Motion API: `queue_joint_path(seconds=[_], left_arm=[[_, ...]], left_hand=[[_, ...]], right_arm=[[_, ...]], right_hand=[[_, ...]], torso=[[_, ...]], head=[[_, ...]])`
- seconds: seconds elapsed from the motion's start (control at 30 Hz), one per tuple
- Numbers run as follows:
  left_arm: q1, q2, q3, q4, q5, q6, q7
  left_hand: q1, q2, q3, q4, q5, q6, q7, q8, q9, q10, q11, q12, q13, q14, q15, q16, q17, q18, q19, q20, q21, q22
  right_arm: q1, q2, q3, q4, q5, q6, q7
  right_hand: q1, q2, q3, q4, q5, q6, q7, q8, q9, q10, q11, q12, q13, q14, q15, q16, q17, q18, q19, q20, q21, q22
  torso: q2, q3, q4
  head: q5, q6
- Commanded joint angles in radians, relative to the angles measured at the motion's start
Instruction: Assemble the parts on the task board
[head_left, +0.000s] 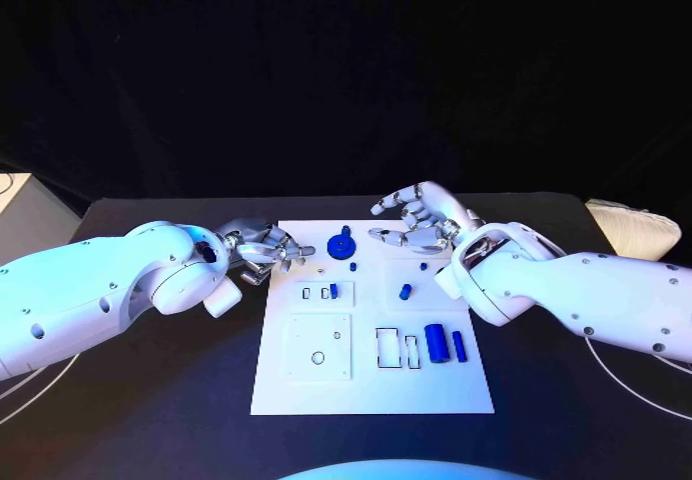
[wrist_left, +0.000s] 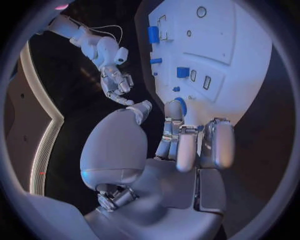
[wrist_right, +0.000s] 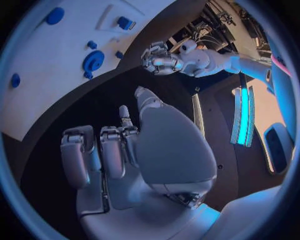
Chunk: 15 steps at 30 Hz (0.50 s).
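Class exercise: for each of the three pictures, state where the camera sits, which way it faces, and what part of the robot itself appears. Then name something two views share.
Head view: on the robot's head, looking down at the task board; both arms enter, left robot hand, right robot hand.
Left wrist view: behind the left robot hand, facing the board.
Right wrist view: behind the right robot hand, facing the board.
Shared: the round blue part.

bare black table (head_left: 144, 400) flanking task board (head_left: 372, 395), near end unobstructed
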<state>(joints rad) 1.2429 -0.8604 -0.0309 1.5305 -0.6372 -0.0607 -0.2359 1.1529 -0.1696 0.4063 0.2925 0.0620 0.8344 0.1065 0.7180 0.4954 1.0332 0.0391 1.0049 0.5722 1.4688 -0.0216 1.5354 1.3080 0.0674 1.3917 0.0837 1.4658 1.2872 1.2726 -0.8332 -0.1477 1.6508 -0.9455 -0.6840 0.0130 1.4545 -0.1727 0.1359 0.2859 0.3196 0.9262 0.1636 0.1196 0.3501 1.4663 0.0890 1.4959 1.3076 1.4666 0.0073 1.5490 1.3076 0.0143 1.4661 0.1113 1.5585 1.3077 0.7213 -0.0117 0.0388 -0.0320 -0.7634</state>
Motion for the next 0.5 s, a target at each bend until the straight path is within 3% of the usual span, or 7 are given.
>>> queue_joint_path(seconds=[0.03, 0.33, 0.5], left_arm=[[0.011, 0.017, 0.001, -0.001, -0.095, 0.098, -0.151], [0.042, 0.086, 0.0, -0.02, -0.172, 0.138, -0.271], [0.053, 0.124, -0.004, -0.037, -0.204, 0.158, -0.317]], left_hand=[[-0.02, 0.002, -0.015, -0.001, -0.004, -0.009, -0.004, 0.009, 0.019, -0.002, -0.008, 0.004, 0.001, 0.068, -0.008, -0.003, 0.168, -0.006, 0.003, -0.009, -0.003, -0.001], [-0.082, 0.009, -0.062, 0.001, -0.005, -0.027, -0.006, 0.021, 0.064, -0.002, -0.009, 0.01, 0.012, 0.066, -0.009, -0.007, 0.164, -0.006, 0.004, -0.01, -0.004, 0.001], [-0.09, 0.011, -0.071, 0.001, -0.005, -0.028, -0.006, 0.023, 0.071, 0.001, -0.009, 0.015, 0.019, 0.067, -0.009, -0.006, 0.167, -0.006, 0.004, -0.011, -0.004, 0.001]], right_arm=[[0.015, -0.012, 0.001, -0.014, 0.178, 0.017, 0.063], [0.042, -0.027, 0.001, -0.059, 0.217, 0.036, 0.046], [0.046, -0.029, 0.001, -0.072, 0.22, 0.043, 0.034]], right_hand=[[0.004, 0.002, 0.006, 0.0, 0.004, 0.009, 0.0, 0.003, 0.001, 0.026, -0.009, -0.004, 0.19, 0.089, -0.003, -0.002, 0.202, -0.01, 0.097, -0.005, -0.003, 0.249], [0.0, 0.001, 0.007, 0.001, 0.005, 0.006, 0.001, 0.003, 0.001, 0.024, -0.009, -0.006, 0.188, 0.089, -0.003, -0.002, 0.201, -0.009, 0.096, -0.005, -0.005, 0.248], [-0.003, 0.001, 0.008, 0.001, 0.006, 0.002, 0.002, 0.002, 0.0, 0.022, -0.008, -0.008, 0.186, 0.089, -0.003, -0.003, 0.199, -0.009, 0.095, -0.005, -0.006, 0.246]], torso=[[-0.009, 0.0011, 0.0014], [-0.01, 0.0055, 0.0002], [-0.009, 0.004, -0.0001]], head=[[0.002, -0.005], [0.004, -0.01], [0.004, -0.012]])
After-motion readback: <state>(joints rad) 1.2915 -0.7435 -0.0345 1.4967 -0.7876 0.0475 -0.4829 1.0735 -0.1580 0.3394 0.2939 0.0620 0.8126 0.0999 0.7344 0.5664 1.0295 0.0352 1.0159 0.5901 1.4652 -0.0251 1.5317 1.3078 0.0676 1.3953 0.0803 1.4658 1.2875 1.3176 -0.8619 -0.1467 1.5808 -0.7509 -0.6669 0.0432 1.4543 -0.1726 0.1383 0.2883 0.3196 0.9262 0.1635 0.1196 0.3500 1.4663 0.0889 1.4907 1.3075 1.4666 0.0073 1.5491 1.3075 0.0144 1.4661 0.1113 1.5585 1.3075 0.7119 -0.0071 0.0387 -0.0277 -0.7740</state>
